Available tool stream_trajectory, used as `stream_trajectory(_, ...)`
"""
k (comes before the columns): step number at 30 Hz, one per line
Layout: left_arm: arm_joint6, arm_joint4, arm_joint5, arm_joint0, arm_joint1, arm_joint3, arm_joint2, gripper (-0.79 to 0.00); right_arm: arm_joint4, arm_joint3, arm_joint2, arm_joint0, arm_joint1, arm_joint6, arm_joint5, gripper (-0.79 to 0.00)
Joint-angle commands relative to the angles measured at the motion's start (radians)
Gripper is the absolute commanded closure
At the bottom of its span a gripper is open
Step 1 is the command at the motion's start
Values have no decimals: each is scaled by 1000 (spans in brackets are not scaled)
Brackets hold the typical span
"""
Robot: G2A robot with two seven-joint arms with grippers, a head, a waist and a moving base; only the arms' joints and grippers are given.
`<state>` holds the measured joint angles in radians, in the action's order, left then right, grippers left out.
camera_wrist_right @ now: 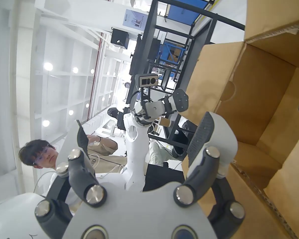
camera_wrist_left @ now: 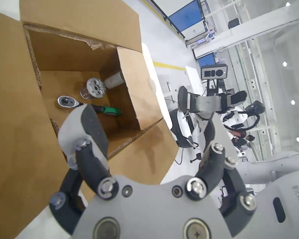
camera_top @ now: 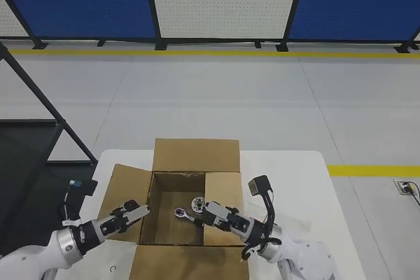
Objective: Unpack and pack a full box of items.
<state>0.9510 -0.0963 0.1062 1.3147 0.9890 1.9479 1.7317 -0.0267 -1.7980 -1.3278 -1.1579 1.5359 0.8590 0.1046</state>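
Box [camera_wrist_left: 72, 8] was matt brown cardboard w/ rough corrugated edges. Just past left fingers [camera_wrist_left: 72, 130], ratchet [camera_wrist_left: 64, 101] had polished metal head, glossy green plastic handle. Pads [camera_wrist_left: 93, 125]: dark matt rubber.

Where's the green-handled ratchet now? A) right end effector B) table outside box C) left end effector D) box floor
D: the ratchet lies on the floor of the box; the left end effector and right end effector are both open and empty.
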Motion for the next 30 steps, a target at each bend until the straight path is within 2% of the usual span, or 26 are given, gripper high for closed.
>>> stream_trajectory(1, 0, 0, 0, 0, 0, 0, 0, -785, -1, 0, 0, 0, 0, 1, 18, -785)
stream_trajectory(8, -4, 1, -2, 2, 0, -1, -1, -785, -1, 0, 0, 0, 0, 1, 18, -785)
stream_trajectory(12, -23, 2, -47, -15, 2, -16, -54, -785, -22, -3, 15, 1, -3, -14, 37, -785)
stream_trajectory(16, 5, 0, -82, -109, 5, -88, -157, -785, -36, -36, -6, -26, -12, -17, 75, -785)
stream_trajectory(21, 24, -6, -100, -256, 19, -207, -309, -785, -59, -118, -74, -135, -30, -12, 128, -785)
stream_trajectory(30, 4, -16, -103, -486, 72, -405, -589, -785, -141, -229, -192, -343, -61, 24, 235, -785)
